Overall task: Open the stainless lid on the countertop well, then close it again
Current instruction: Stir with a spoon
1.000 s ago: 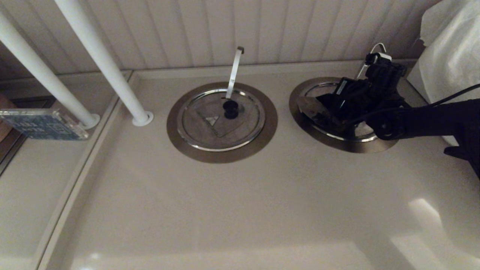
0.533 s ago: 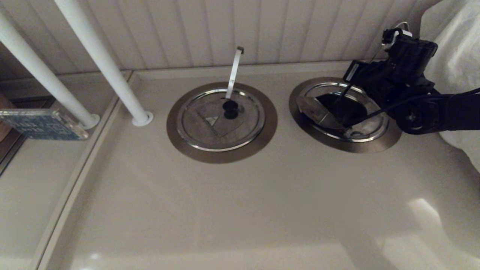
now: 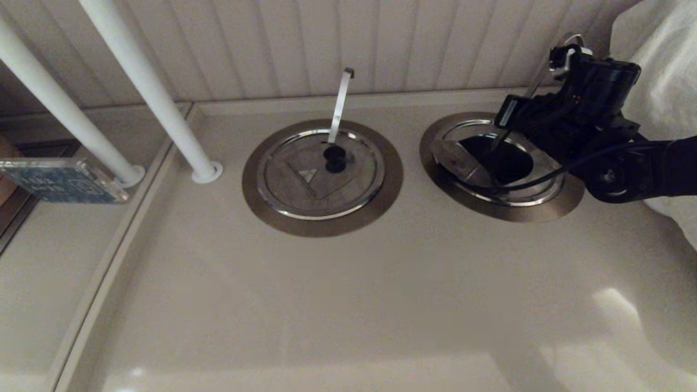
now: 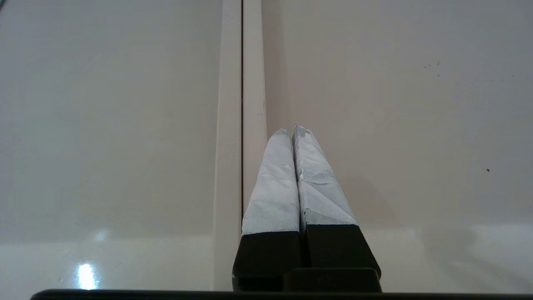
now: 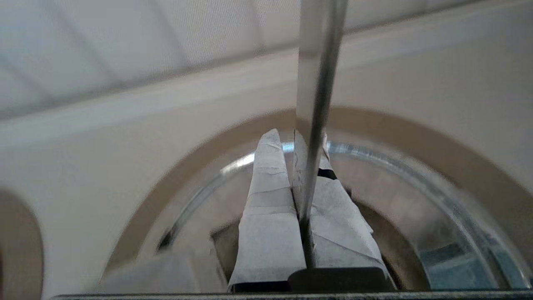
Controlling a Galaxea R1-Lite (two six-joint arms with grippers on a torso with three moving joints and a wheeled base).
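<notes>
The countertop well (image 3: 544,209) lies at the right, with a bronze-grey collar and a shiny inner rim (image 5: 416,166). My right gripper (image 3: 509,130) hangs over its back, shut on the lid's flat steel strip (image 5: 318,62), which passes between the taped fingers (image 5: 270,216). A dark opening (image 3: 503,160) shows inside the rim. A grey part of the stainless lid (image 3: 454,159) rests at the well's left side; its knob is hidden. The left gripper (image 4: 290,129) is shut and empty over a countertop seam, out of the head view.
The twin lid (image 3: 305,185) sits closed in the middle well, with its upright strip (image 3: 340,103) meeting its black knob. Two white poles (image 3: 158,103) stand at the left, and a white cloth (image 3: 661,76) lies at the far right. The panelled wall is close behind both wells.
The right gripper rose from low over the right well toward the back right, and the dark opening came into sight. Over the last half second it shifted slightly left.
</notes>
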